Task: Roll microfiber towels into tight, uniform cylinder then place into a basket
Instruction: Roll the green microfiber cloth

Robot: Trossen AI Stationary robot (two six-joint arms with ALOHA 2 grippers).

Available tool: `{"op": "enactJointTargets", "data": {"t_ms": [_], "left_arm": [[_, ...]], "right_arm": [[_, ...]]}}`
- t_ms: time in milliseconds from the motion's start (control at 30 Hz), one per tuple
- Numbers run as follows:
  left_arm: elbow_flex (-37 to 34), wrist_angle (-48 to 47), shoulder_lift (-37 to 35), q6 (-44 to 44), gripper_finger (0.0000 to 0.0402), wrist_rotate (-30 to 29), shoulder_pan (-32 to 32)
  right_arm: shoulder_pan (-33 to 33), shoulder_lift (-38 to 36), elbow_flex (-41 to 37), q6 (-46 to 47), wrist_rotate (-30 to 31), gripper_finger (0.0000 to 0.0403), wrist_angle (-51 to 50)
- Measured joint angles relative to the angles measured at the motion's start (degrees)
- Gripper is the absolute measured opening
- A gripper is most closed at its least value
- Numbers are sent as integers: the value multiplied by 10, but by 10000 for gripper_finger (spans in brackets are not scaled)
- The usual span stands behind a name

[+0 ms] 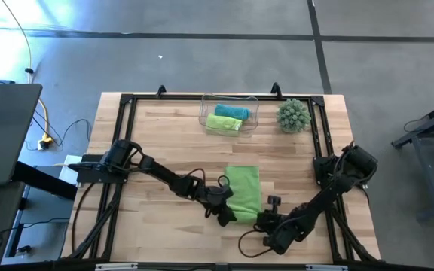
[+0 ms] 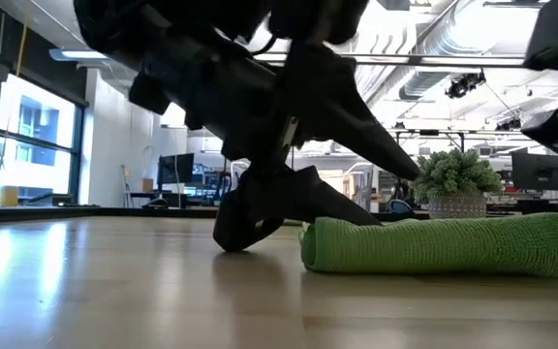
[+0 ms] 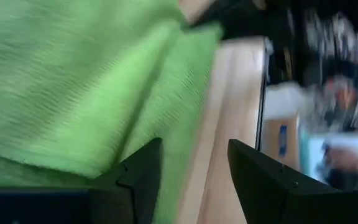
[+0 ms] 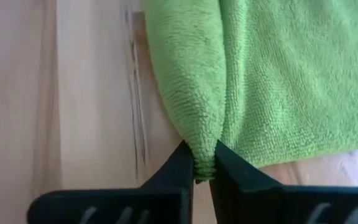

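Lime green microfiber towel, partly rolled, near edge of the tabletop, right of centre

Left gripper [image 1: 223, 213]: at the towel's left side, fingers apart, one either side of the cloth's edge, nothing clamped. Lime green towel [image 1: 244, 193]: soft, light, fuzzy; judged limp and apt to sag or unroll once let go, so best taken at a folded corner or rolled edge. Right gripper [image 4: 199, 167]: at the towel's near right corner, fingers pinched together on a bunched fold of the cloth. Clear basket [image 1: 252, 105]: far edge of the tabletop, centre, holding a teal rolled towel [image 1: 231, 112] and a lime green rolled towel [image 1: 224, 123]. Spiky plant ball [image 1: 293, 115]: just right of the basket
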Motion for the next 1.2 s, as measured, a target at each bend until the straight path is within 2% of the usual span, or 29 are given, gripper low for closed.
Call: {"op": "enactJointTargets", "data": {"t_ms": [100,267,367,467,600,667,733,1067,1200], "left_arm": [[-4,6,-18,109,172,0,-3],[-4,2,-64,346,172,10,-10],[-3,-4,-77,492,172,-4,-24],[-5,-10,-76,624,172,-59,-50],[-3,-21,-63,737,172,-195,-81],[-4,-25,-53,745,172,-266,-89],[-3,-19,-47,744,172,-295,-91],[-2,-15,4,682,172,-288,-78],[-2,-15,5,592,172,-285,-59]], "right_arm": [[-1,0,0,31,-25,20,-2],[0,-2,0,93,-52,5,-13],[0,-2,0,127,-56,4,-14],[0,-4,-1,142,-59,3,-12],[-6,-5,-1,143,-70,2,-7],[-10,-5,-1,143,-75,1,-6],[-14,-6,-1,143,-82,1,-5],[-27,-17,-3,140,-108,0,0],[-27,-20,-4,139,-113,0,13]]}}
